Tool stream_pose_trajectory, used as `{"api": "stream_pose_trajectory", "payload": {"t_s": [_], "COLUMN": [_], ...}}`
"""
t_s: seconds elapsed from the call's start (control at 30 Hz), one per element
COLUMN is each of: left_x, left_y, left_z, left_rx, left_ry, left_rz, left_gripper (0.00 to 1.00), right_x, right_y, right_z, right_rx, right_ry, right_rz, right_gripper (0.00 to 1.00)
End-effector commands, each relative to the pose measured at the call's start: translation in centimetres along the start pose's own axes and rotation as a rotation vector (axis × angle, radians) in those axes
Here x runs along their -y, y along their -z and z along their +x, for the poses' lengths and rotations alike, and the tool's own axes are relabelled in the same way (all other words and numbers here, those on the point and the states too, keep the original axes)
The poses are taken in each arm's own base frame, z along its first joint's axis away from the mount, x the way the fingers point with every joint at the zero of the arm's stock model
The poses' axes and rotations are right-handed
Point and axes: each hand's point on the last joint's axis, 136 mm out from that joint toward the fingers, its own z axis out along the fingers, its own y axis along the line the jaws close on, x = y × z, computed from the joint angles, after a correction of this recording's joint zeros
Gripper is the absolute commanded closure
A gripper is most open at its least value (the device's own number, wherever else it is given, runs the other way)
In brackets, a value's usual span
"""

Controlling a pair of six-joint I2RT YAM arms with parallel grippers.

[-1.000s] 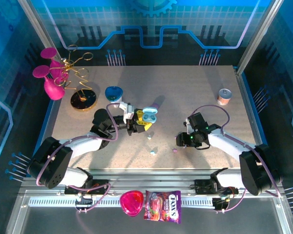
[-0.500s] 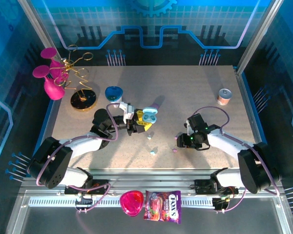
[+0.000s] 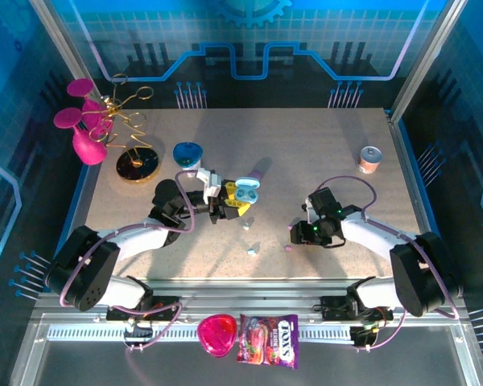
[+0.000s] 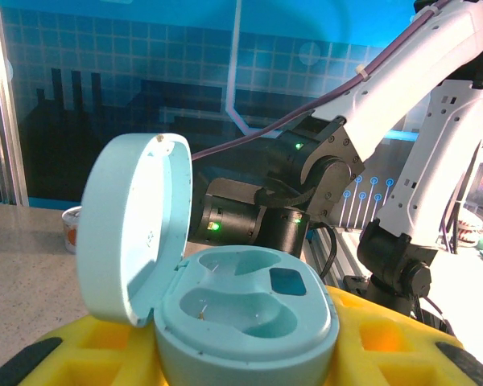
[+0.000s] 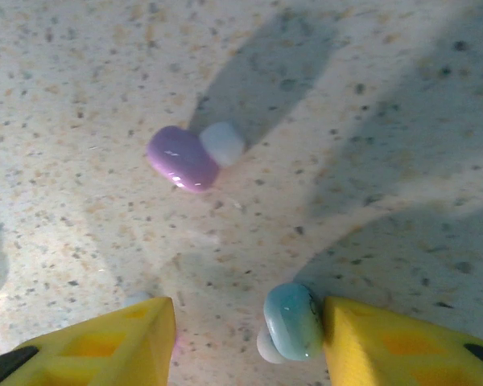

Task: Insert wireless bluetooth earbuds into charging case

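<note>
Left claw [image 3: 235, 203] clamped on open blue case [image 4: 249, 310]. Right claw [image 5: 245, 322] half-open over desk [image 5: 386, 96], blue earbud [image 5: 292, 320] touching one finger; lilac earbud [image 5: 182, 157] just ahead.

My left pincer [image 4: 245, 366] grips the open light-blue charging case [image 4: 249, 318]; its lid [image 4: 133, 225] stands raised at left, the right arm [image 4: 338, 153] behind.

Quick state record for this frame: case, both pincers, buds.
case: charging case, lid open, both wells empty
left: left pincer shut on the charging case
right: right pincer open, low over the table
buds: blue earbud next to one finger of the right pincer; lilac earbud loose on the table ahead of it
inserted: none yet
</note>
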Motion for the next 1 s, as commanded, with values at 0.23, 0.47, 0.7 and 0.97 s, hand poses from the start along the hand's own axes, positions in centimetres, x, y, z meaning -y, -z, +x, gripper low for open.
{"api": "stream_pose_trajectory", "payload": {"t_s": [0.23,0.47,0.7,0.97], "left_x": [0.8,0.7,0.7,0.7], "left_y": [0.2,0.3,0.3,0.4], "left_z": [-1.1,-1.1,-1.1,-1.0], "left_rx": [0.019,0.019,0.018,0.017], "left_ry": [-0.035,-0.034,-0.034,-0.033], "left_rz": [0.024,0.021,0.019,0.016], "left_gripper": [0.63,0.63,0.63,0.63], "right_x": [-0.9,-0.8,-0.9,-1.8], "right_y": [-0.4,-0.5,-0.7,-1.0], "right_z": [0.1,0.2,0.2,0.6], "right_rx": [-0.016,-0.018,-0.028,-0.058], "right_ry": [0.012,0.013,0.018,0.038], "right_rz": [-0.048,-0.048,-0.052,-0.097], "right_gripper": [0.55,0.62,0.67,0.67]}}
